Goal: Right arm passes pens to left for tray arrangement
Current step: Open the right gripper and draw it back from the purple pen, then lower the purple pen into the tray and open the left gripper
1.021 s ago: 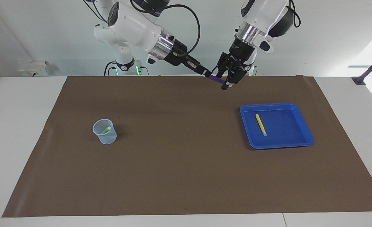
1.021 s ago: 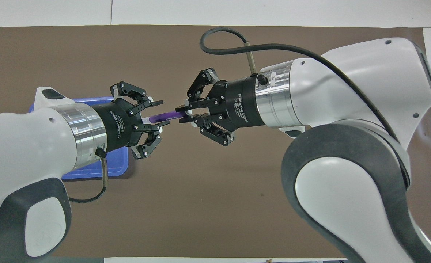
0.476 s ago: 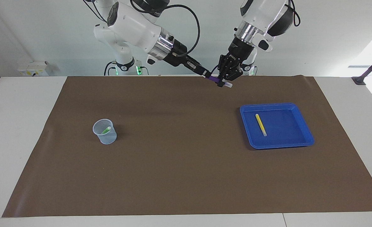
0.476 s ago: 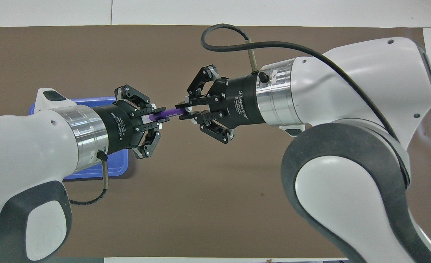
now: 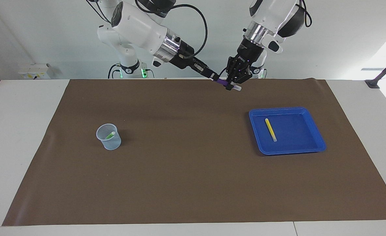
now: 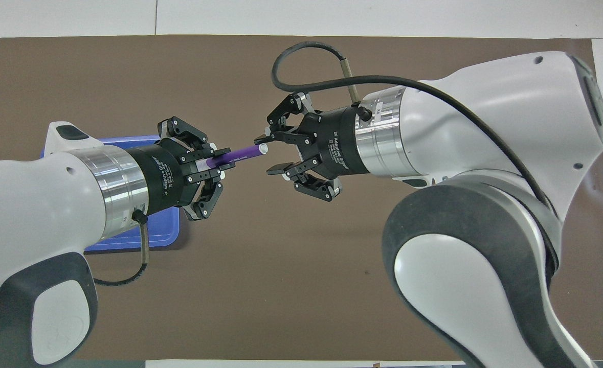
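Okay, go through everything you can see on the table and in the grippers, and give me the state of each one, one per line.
purple pen: in the air, held by the left gripper.
left gripper: shut on the purple pen.
right gripper: open, fingers off the pen.
yellow pen: lying flat in the tray.
tray: flat on the mat.
green pen: leaning in the mesh cup.
mesh cup: upright.

Arms: glossy white shells, dark grey joint covers | Wrists: ribbed silver rings | Pincers: black, linked fingers, white lettering, small screws | Cables: black, looping from each wrist
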You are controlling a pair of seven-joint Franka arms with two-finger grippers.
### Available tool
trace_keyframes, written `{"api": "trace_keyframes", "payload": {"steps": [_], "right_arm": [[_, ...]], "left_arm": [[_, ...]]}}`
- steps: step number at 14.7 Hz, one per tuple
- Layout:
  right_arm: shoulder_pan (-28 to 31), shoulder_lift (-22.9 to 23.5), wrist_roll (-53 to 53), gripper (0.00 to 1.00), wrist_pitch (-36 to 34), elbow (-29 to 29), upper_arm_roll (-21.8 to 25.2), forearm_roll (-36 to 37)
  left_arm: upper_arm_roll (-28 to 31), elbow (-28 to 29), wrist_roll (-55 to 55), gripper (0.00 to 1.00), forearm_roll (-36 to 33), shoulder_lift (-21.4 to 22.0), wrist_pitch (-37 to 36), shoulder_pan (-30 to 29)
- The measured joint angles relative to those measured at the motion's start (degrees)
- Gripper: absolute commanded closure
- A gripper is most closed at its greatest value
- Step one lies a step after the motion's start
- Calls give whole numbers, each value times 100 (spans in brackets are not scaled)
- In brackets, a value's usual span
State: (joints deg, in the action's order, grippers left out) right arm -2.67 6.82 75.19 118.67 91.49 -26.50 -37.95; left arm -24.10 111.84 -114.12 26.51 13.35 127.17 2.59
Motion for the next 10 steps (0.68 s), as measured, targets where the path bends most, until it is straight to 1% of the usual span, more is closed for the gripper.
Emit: {"api": "trace_keyframes", "payload": {"steps": [3, 6, 8, 10], "right_arm": [[2, -7, 0, 12, -165, 33, 14, 869], [4, -86, -182, 12, -277, 259, 109, 1669], [4, -249, -761, 12, -309, 660, 360, 1908], [14, -435, -1703, 13, -513, 1074, 767, 2026]], "left_arm": [[27, -47, 185, 100, -17, 0, 29, -211], [52, -47, 894, 100, -22, -8, -38, -539], [61, -41, 1759, 100, -22, -24, -306, -785], [73, -31, 2674, 100, -19, -57, -595, -1124]]}}
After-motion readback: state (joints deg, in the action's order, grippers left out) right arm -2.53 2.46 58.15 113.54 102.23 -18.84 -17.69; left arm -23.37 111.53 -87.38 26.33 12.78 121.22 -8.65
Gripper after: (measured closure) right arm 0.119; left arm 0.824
